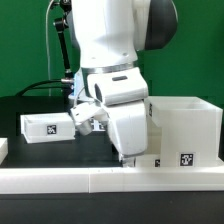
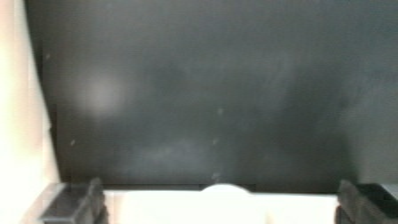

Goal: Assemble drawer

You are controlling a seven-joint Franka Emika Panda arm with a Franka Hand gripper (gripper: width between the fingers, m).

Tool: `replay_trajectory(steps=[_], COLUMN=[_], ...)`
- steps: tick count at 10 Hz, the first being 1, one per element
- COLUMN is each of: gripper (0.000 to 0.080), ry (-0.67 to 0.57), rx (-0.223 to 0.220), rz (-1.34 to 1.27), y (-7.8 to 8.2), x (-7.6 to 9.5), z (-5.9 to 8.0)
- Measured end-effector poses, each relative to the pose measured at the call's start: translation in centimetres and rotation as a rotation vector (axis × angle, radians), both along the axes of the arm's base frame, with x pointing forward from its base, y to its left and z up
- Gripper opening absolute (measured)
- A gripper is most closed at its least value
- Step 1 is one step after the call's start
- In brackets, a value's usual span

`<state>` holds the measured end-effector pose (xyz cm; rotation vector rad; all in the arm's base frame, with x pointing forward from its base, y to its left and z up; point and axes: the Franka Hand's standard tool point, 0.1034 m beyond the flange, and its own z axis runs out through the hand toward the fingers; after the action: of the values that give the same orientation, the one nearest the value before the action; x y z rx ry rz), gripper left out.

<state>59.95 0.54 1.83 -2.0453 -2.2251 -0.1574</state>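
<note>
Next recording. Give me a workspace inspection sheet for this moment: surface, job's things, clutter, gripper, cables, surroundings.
Surface: black table, with a low white border rail along its front edge.
Job's things: hollow case at the exterior view's right, tag on its front. One tray lies flat at the left.
Clutter: white object at the left edge, cut off.
Gripper: gripper low beside the case. The fingers are wide apart with something white between them; grip cannot be told.
Cables: black cable behind the flat tray.
Surroundings: green backdrop.
</note>
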Motion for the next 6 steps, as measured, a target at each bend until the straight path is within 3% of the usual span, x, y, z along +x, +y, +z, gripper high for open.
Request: replay_trajectory(steps=[3, 6], gripper=[0.0648, 0.0648], ry=[0.005, 0.013], rx=[0.001, 0.009], rz=[-0.007, 0.015], y=[-0.1, 1.5], x=[-0.2, -0.4], z=[-0.3, -0.3])
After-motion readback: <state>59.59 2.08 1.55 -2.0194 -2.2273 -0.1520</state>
